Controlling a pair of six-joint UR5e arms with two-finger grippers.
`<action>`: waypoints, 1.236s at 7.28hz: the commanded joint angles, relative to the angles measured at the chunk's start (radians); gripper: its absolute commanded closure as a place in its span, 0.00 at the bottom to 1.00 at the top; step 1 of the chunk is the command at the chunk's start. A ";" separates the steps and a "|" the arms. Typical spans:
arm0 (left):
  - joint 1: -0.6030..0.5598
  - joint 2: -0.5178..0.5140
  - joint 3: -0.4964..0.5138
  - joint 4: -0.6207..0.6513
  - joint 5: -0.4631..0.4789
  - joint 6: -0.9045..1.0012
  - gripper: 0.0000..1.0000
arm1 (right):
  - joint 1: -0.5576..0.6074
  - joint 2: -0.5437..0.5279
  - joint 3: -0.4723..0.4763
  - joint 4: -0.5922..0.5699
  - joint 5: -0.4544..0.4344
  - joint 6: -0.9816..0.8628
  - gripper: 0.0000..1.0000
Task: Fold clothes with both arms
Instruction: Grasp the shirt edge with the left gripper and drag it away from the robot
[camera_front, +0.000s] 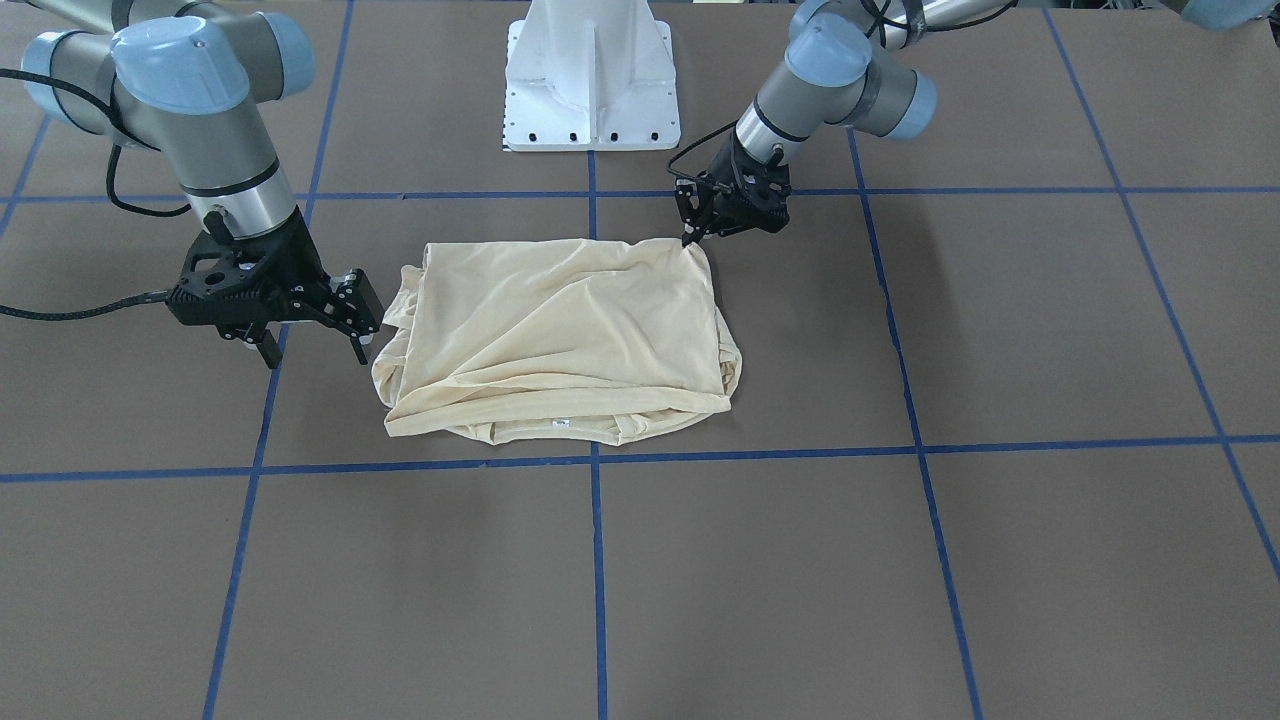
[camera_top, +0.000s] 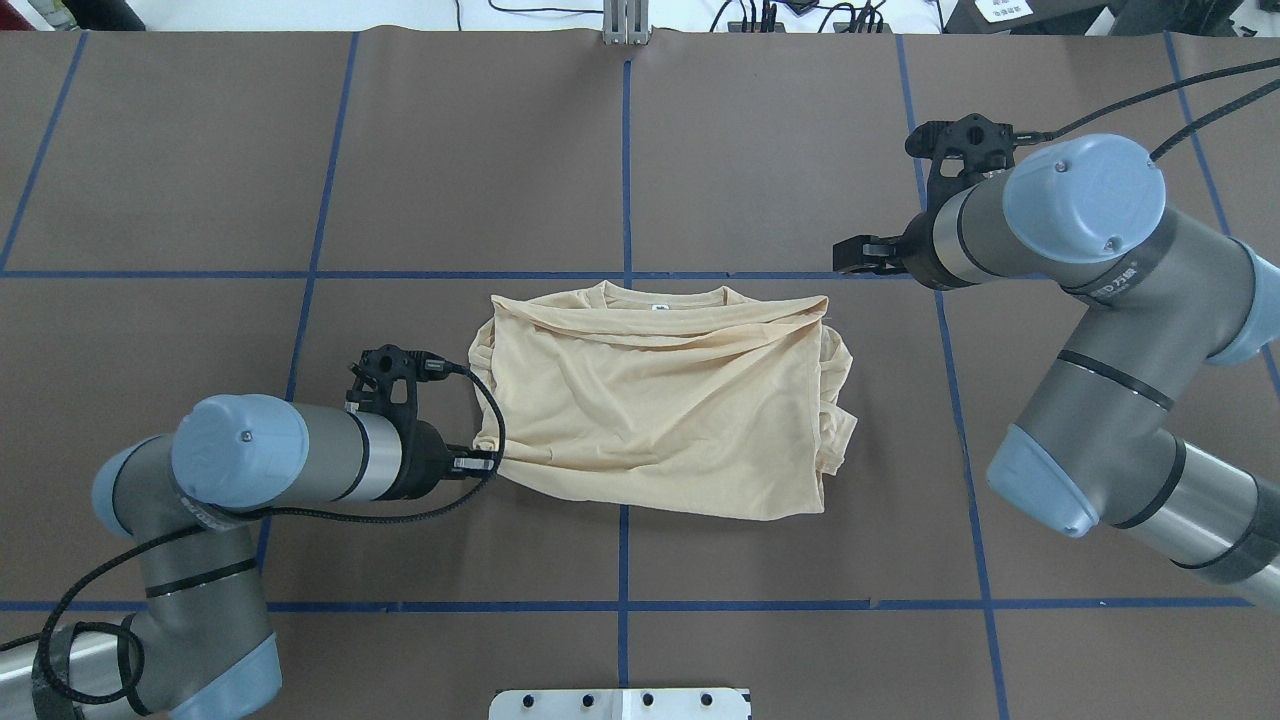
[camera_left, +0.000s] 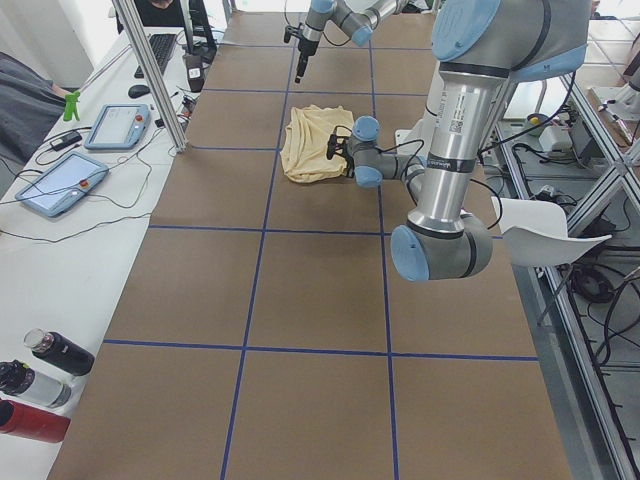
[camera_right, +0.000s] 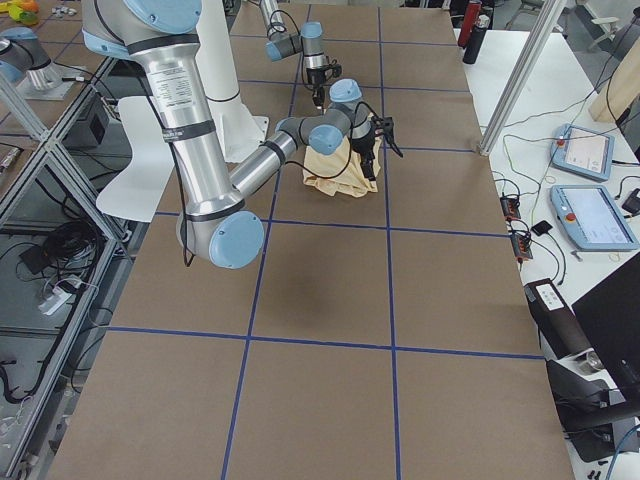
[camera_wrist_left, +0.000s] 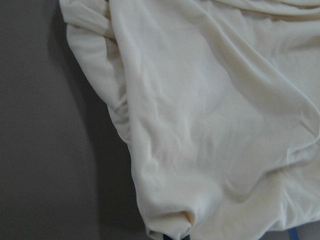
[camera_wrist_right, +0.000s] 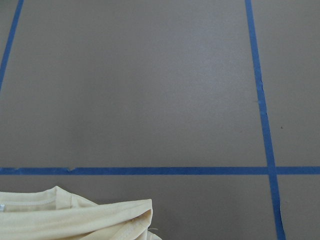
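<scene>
Shirt (camera_front: 560, 320) lies mid-bench, folded to a rough rectangle, plain cream side up, creased. The collar edge with a small white label (camera_front: 560, 424) faces away from the robot. Bench (camera_front: 900, 600) is brown, gridded with blue tape (camera_front: 597, 560).

Left end effector (camera_front: 688, 238): fingers pressed together, tip down on the shirt's near-left corner, pinching the cloth there; the corner is drawn to a small peak. Left wrist view shows wrinkled fabric, with bare bench at left.

Right end effector (camera_front: 315, 348): fingers spread, holding nothing, above the bench near the shirt's right side. Right wrist view shows only the collar's corner and bare bench.
</scene>
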 joint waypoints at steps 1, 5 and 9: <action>-0.149 -0.007 0.070 0.006 -0.003 0.147 1.00 | -0.002 0.001 0.000 -0.001 0.000 0.002 0.00; -0.410 -0.364 0.570 -0.001 -0.006 0.413 1.00 | -0.003 0.006 0.004 0.001 0.000 0.008 0.00; -0.460 -0.504 0.790 -0.100 -0.009 0.549 0.00 | -0.015 0.017 0.001 0.001 -0.003 0.028 0.00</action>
